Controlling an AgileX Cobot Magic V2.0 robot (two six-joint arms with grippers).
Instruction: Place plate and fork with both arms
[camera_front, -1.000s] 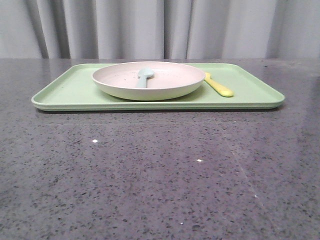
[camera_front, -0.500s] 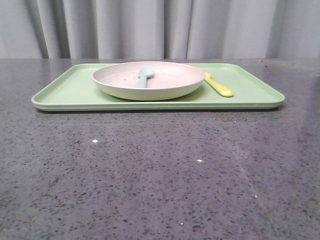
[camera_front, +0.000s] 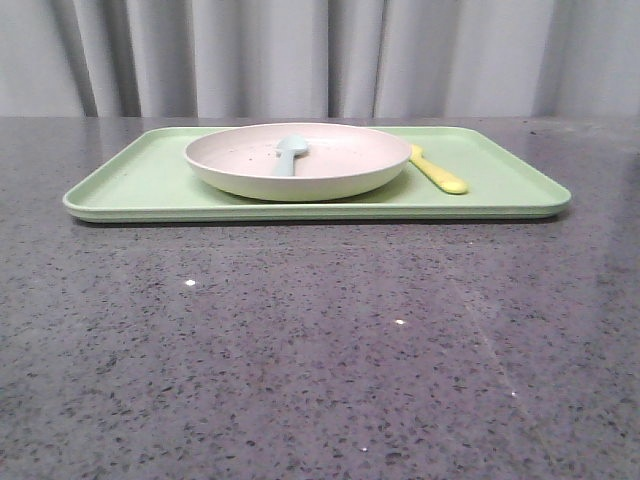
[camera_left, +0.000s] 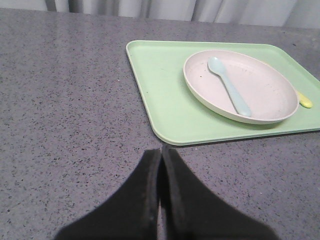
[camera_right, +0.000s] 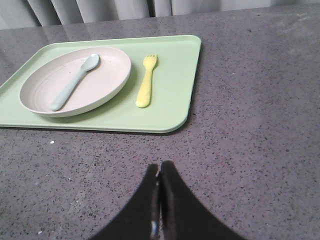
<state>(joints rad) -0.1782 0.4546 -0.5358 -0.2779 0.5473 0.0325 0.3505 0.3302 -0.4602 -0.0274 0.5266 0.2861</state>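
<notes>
Front view, left to right along tray (camera_front: 140, 180): plate (camera_front: 330, 165) mid-tray with blue spoon (camera_front: 289, 153) inside, fork (camera_front: 437, 172) just right of plate. Left gripper (camera_left: 161, 165) and right gripper (camera_right: 159, 182) off tray, jaws closed, holding nothing. We judge no step begun; next, open jaws, reach plate and fork. Speckled grey table (camera_front: 300, 350), grey curtain (camera_front: 320, 55) behind.

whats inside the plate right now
A pale blue-grey spoon lies alone in the plate, bowl end toward the far rim. The fork lies outside it, on the tray. What sits under the plate is the tray.
</notes>
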